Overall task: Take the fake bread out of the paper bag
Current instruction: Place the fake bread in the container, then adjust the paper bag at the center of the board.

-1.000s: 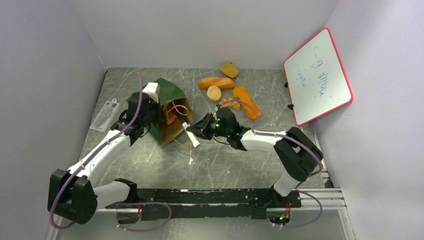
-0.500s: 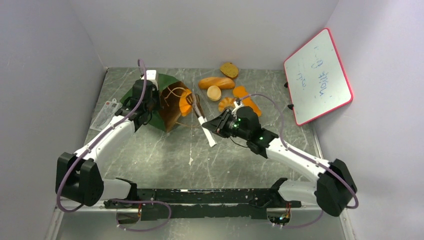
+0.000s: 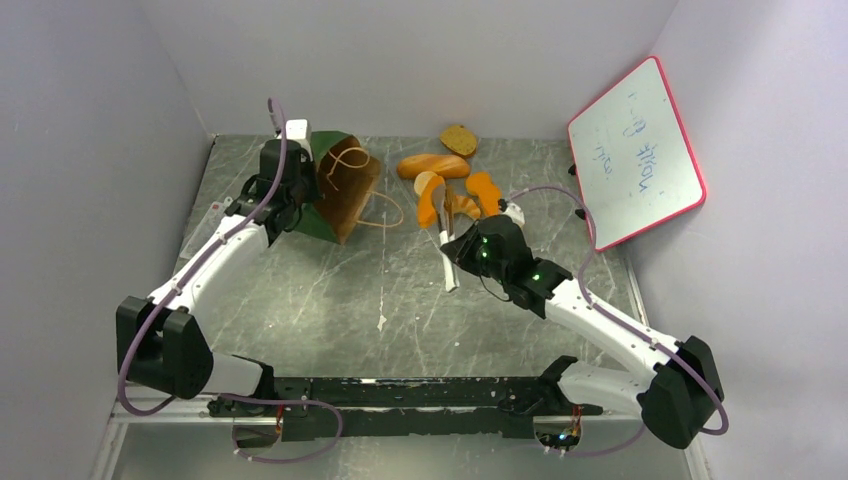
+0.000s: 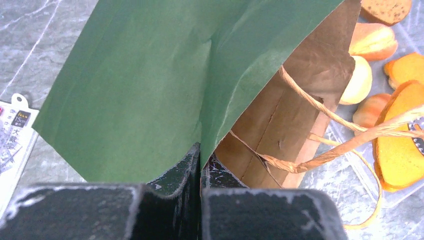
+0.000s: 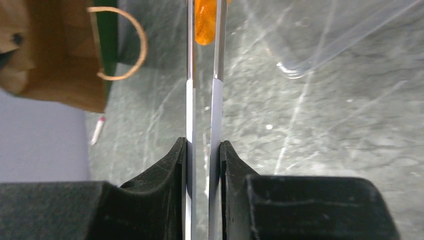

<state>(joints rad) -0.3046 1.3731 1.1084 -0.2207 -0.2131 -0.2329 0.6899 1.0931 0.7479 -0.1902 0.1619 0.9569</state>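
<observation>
1. Tabletop (image 3: 400, 300) of grey marbled stone, walled in by pale panels, with two robot arms mounted along its near edge.
2. A white board with a red frame (image 3: 635, 150) leans on the right wall, with faint handwriting on it.
3. The paper bag (image 3: 340, 190), dark green outside and brown inside, sits tipped at the back left. Its open mouth faces right, and its cord handles (image 3: 385, 215) spill out onto the table.
4. The left gripper (image 4: 201, 150) has its jaws pressed together on the edge of the bag's green wall.
5. The right gripper (image 5: 202, 150) squeezes a pair of long silver tweezers (image 5: 216, 100), drawing their two arms close together.
6. The tweezer tips pinch an orange bread piece (image 3: 428, 205), held outside the bag and just to its right.
7. More fake bread lies on the table near that piece: an oblong loaf (image 3: 432, 165), a flat orange piece (image 3: 485, 190), a croissant (image 3: 462, 205) and a round bun (image 4: 360, 80).
8. A brown speckled slice (image 3: 459, 139) lies furthest back, by the rear wall.
9. A small printed packet (image 3: 215, 225) lies flat at the left edge, beside the bag.
</observation>
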